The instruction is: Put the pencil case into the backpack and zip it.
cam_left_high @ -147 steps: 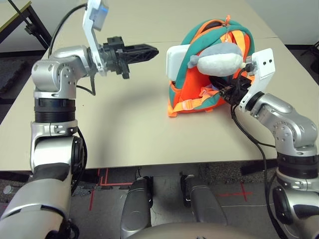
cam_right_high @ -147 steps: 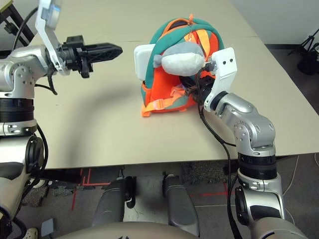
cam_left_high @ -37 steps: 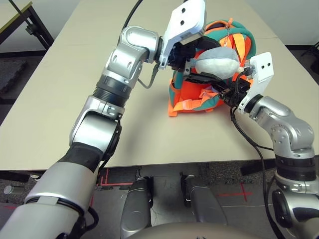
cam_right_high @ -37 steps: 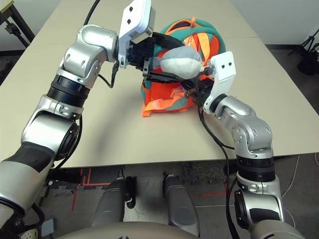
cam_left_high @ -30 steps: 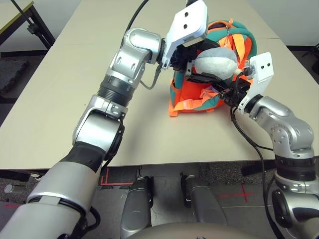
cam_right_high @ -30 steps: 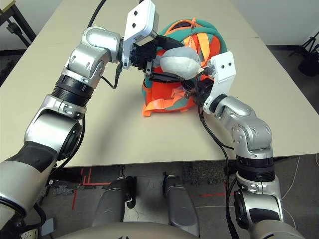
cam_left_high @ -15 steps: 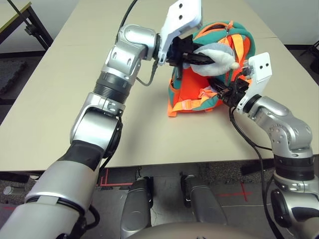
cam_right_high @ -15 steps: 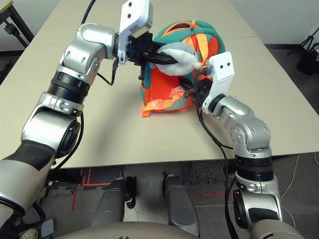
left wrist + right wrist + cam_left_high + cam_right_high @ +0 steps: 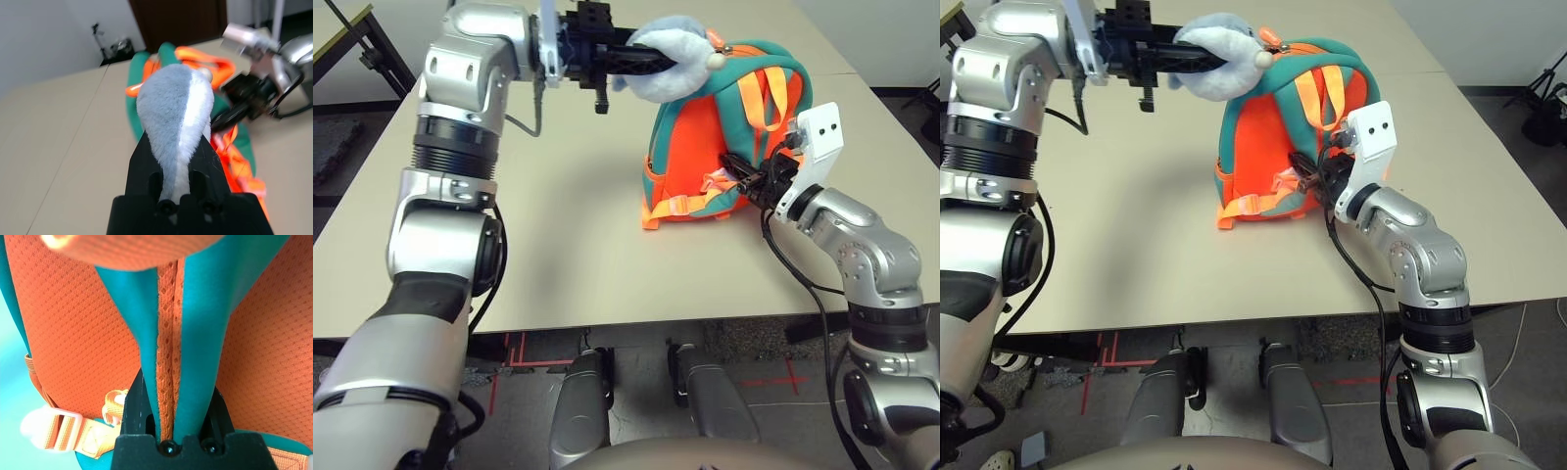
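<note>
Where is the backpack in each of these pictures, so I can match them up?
Left eye: the backpack is right of centre, upper half.
Right eye: upper half, around the middle.
Left wrist: behind the plush toy that the left gripper holds.
Right wrist: close up, its teal strap between the right gripper's fingers.
Shared landmark: the lower orange strap.

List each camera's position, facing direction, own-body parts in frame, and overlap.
Left eye: head, forward and down at backpack and table; both arms in frame.
Right eye: head beside it, same facing and scene; both arms again.
Left wrist: along left end effector to plush, backpack beyond; right arm shows too.
Right wrist: along right end effector at backpack's teal strap and orange panel; own fingers in frame.
Shared: left eye and left wrist both show plush and backpack.
</note>
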Available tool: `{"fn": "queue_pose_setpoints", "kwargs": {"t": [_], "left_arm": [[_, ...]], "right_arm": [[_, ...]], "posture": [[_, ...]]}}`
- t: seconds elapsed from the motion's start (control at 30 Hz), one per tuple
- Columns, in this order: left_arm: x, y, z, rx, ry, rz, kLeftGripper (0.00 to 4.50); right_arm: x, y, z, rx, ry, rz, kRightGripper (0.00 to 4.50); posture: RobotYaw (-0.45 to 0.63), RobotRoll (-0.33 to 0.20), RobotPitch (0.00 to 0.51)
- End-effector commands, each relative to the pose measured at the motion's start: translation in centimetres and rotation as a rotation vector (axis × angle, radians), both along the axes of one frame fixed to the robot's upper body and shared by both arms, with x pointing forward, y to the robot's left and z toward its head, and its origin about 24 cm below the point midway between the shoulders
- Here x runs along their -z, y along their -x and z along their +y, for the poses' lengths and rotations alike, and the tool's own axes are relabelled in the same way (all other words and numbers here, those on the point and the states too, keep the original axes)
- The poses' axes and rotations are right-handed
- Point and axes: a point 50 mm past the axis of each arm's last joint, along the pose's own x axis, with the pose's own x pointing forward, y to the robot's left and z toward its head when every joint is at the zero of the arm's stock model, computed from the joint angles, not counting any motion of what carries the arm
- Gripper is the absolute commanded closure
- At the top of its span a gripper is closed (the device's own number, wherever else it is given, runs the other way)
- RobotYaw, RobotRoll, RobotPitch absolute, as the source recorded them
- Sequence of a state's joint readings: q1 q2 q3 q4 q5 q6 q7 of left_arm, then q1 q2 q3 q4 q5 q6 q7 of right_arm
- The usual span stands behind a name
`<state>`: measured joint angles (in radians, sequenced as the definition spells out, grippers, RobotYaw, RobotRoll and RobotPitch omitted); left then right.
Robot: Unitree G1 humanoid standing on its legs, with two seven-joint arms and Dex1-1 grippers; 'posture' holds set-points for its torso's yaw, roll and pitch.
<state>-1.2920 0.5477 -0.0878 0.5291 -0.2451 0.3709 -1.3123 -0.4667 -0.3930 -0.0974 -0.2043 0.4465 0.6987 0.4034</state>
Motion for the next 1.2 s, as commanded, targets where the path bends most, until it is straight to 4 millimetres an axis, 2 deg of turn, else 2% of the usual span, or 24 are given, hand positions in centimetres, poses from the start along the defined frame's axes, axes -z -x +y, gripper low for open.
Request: {"fn": "queue_pose_setpoints", "kwargs": {"t": [0.03, 0.2, 0.4, 0.77, 0.97, 1.1, 1.2], "left_arm": [[1.4, -0.2, 1.7, -0.047, -0.055, 0.047, 4.24], [5.1, -0.3, 2.9, -0.084, -0.163, 0.137, 4.24], [9.6, 0.0, 2.8, -0.06, -0.267, 0.26, 4.24], [16.0, 0.2, 2.5, -0.012, -0.384, 0.469, 4.24], [17.3, -0.5, 2.0, -0.018, -0.375, 0.494, 4.25], [16.8, -0.9, 1.7, -0.038, -0.316, 0.469, 4.25], [14.9, -1.2, 1.8, -0.051, -0.216, 0.458, 3.27]], "right_arm": [[1.3, -0.2, -0.2, 0.011, 0.02, 0.067, 4.1], [1.3, -0.3, -0.3, 0.01, 0.023, 0.066, 4.1], [1.2, -0.4, -0.2, 0.002, 0.03, 0.065, 4.1], [1.0, -0.4, -0.3, 0.003, 0.041, 0.063, 4.1], [1.0, -0.4, -0.3, 0.004, 0.043, 0.064, 4.1], [0.9, -0.4, -0.3, 0.006, 0.043, 0.064, 4.1], [0.5, -0.3, -0.4, -0.005, 0.046, 0.067, 4.1]], "posture": [[-0.11, 0.0, 0.153], [-0.11, 0.0, 0.154], [-0.1, 0.0, 0.153], [-0.11, 0.0, 0.153], [-0.12, 0.0, 0.153], [-0.13, 0.0, 0.153], [-0.13, 0.0, 0.153]]}}
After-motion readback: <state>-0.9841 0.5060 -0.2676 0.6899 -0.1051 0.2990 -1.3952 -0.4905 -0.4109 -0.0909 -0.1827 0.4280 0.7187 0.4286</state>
